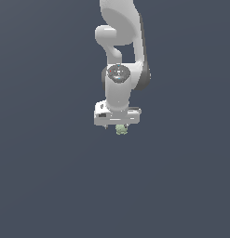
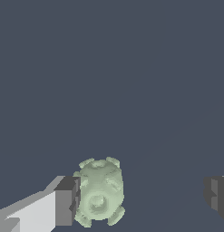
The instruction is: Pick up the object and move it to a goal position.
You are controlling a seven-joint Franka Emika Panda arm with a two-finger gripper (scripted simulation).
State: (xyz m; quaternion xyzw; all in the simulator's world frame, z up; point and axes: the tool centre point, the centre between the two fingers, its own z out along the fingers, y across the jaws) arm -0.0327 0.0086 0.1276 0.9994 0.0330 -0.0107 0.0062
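Jaws spread wide, the gripper point(image 2: 139, 199) straddles the object point(image 2: 99, 192) in the wrist view: one dark pad sits just beside, perhaps touching, the pale green knobbly lump, while the other pad stands well apart across a clear gap. Nothing is pinched yet. In the exterior view the white arm point(image 1: 120, 56) hangs straight down over the plain dark table point(image 1: 46, 186), and the object point(image 1: 121, 129) peeks out directly beneath the gripper point(image 1: 117, 124), slightly toward that view's right of its middle. Whether the lump rests on the table or has any air under it cannot be told from either picture, though nothing suggests it has been raised.

Judged from this, the approach looks complete and the grasp is the step in hand: the jaws need to close on the lump, which sits off-centre between them, so one pad would meet it first and may nudge it sideways. Lifting and carrying to the goal both remain. No goal marker shows in either view, so how far the carry must go cannot be said.
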